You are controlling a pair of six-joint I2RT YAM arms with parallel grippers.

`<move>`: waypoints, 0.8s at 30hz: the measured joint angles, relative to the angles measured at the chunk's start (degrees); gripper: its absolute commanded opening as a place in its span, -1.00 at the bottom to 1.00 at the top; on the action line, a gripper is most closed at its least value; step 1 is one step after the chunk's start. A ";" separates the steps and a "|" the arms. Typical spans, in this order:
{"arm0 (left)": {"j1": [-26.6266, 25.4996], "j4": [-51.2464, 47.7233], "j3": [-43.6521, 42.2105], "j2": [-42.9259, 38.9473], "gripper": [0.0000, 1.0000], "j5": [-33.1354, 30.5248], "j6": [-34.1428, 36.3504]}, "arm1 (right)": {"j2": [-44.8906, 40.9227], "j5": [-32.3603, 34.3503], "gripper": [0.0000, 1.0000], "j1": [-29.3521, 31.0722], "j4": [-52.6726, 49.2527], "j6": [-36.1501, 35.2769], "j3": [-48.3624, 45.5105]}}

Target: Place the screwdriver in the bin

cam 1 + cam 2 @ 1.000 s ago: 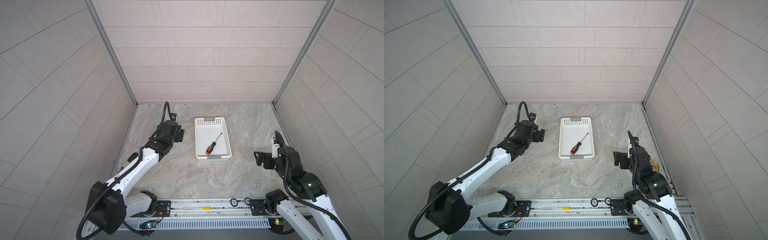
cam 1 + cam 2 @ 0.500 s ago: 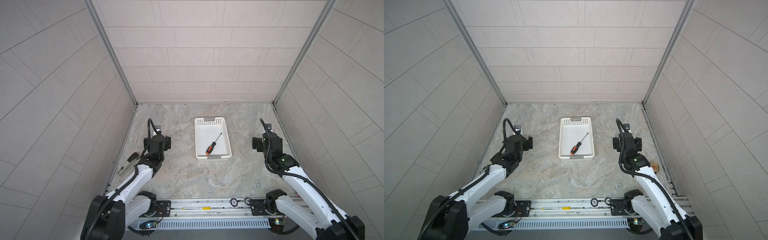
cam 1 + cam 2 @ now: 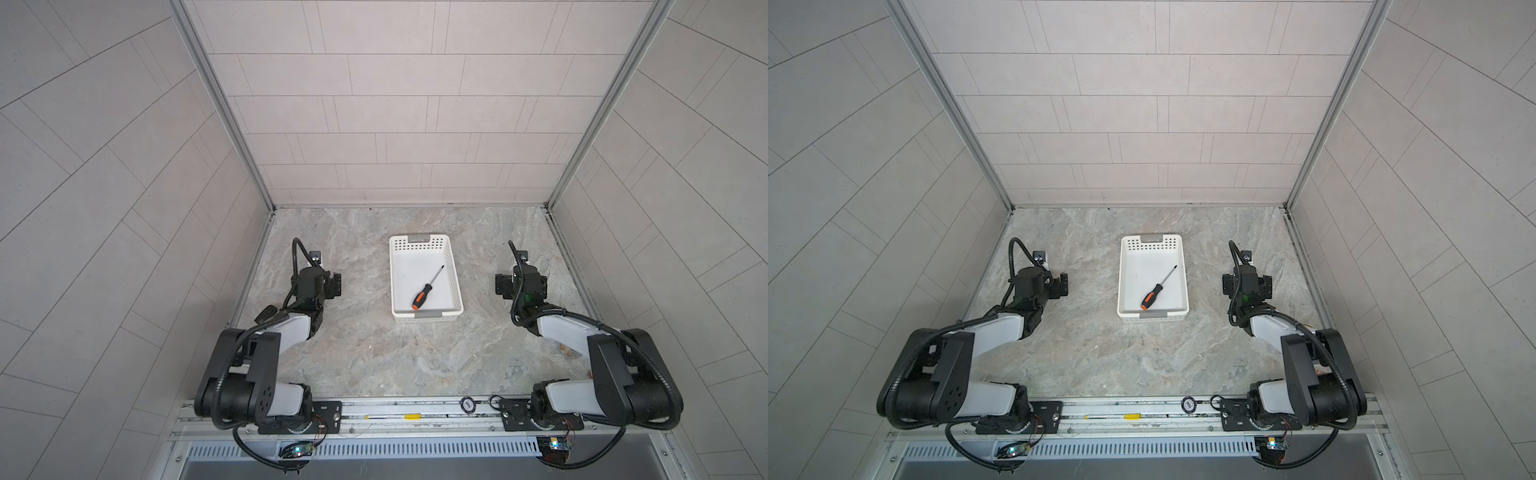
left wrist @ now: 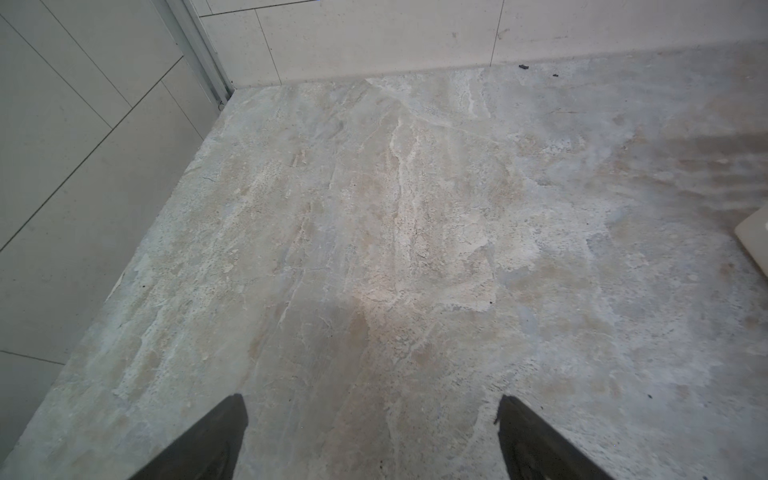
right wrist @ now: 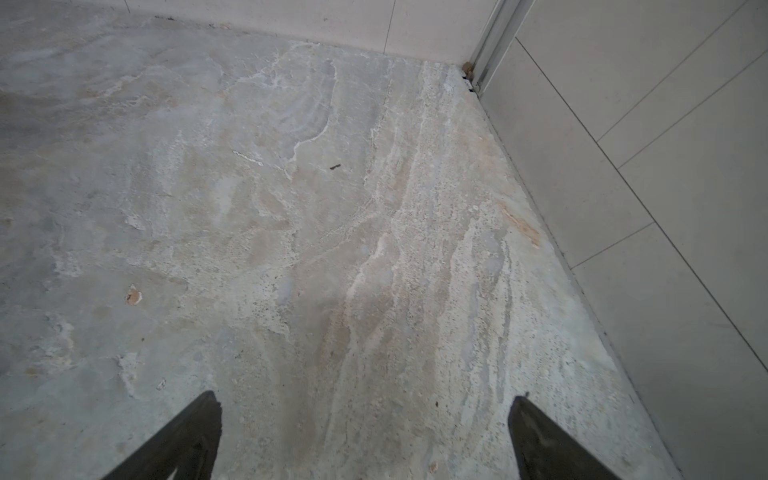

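Observation:
The screwdriver (image 3: 423, 296) (image 3: 1149, 298), with a black-and-orange handle and thin dark shaft, lies diagonally on the floor of the white perforated bin (image 3: 391, 274) (image 3: 1120, 274) in both top views. Its orange butt points toward the front. My left gripper (image 3: 316, 286) (image 3: 1042, 286) hovers low over the stone table well left of the bin, open and empty (image 4: 372, 415). My right gripper (image 3: 521, 286) (image 3: 1246, 286) sits equally far right of the bin, open with only bare stone between its fingers (image 5: 363, 415). One corner of the bin (image 4: 756, 237) shows in the left wrist view.
Tiled walls close in the table on the left, back and right. A metal rail (image 3: 395, 415) with both arm bases runs along the front edge, with a small round disc (image 3: 468, 403) on it. Both folded arms take up the front corners.
My left gripper pulled back from beside the bin toward the left wall and front. The right arm swung up and folded, bringing its gripper level with the bin. The screwdriver stayed put.

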 measured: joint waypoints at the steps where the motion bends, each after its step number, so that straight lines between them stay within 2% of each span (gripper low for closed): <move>1: 0.20 0.94 0.00 1.03 0.99 0.74 0.22 | 1.03 -0.50 1.00 -0.04 1.88 -0.17 -0.04; 6: 2.56 3.78 0.39 4.79 0.99 4.59 0.28 | 6.12 -2.45 1.00 -0.52 11.19 -0.83 -1.11; 9: 3.39 4.52 0.76 5.92 0.99 5.57 -0.17 | 7.87 -4.20 1.00 -1.16 13.16 -1.05 -1.66; 24: 3.06 5.79 1.55 6.84 0.99 2.03 -1.20 | 7.87 -6.08 0.99 -1.99 15.76 -1.07 -1.86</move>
